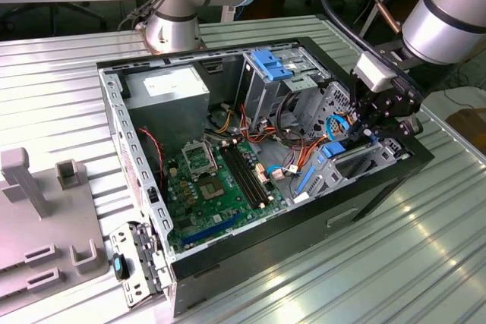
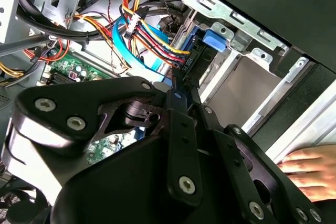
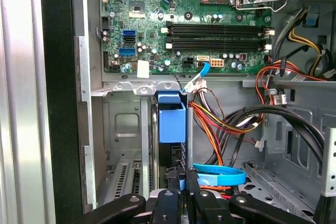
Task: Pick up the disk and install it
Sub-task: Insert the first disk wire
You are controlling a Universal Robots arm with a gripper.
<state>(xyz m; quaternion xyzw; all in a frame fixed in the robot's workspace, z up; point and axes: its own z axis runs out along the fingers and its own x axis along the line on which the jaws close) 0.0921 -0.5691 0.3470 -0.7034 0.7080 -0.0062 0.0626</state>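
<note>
The disk (image 3: pixel 171 123) stands on edge in a metal bay at the corner of the open computer case (image 1: pixel 137 187), its blue carrier frame facing the motherboard. In the second wrist view the disk's dark edge (image 2: pixel 193 59) slots between the bay's grey walls. My gripper (image 3: pixel 182 178) is shut on the disk's thin outer edge, fingers pressed close together. In the exterior view the gripper (image 1: pixel 357 133) reaches down into the case's right end, just above the blue carrier frame (image 1: pixel 326 155). In the second wrist view the gripper (image 2: pixel 177 88) ends at the disk's edge.
Red, yellow and black cables (image 3: pixel 220 119) and a blue flat cable (image 3: pixel 220 174) crowd beside the bay. The motherboard (image 1: pixel 216 187), grey power-supply box (image 1: pixel 167 89) and drive cage with blue latch (image 1: pixel 272 64) occupy the case. A person's hand (image 2: pixel 310 163) rests outside the case wall.
</note>
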